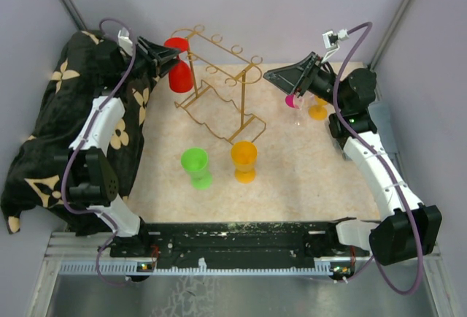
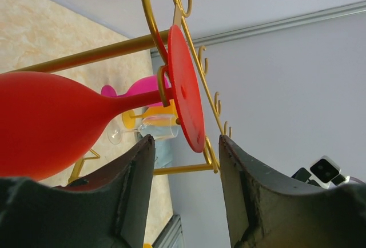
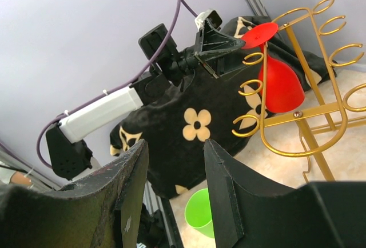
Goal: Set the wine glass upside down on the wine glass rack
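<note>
Two parted, empty claws: left claw (image 2: pixel 186 143) by upside-down wine glass (image 2: pixel 46 122) on gold rack (image 2: pixel 86 54), right claw (image 3: pixel 174 148) afar.

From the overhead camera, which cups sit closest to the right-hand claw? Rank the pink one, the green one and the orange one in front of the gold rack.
Measured from the right gripper:
1. Pink glass: right beside it, on the right side.
2. Orange glass: mid-table, in front of the rack.
3. Green glass: farther left again, beside the orange one.
</note>
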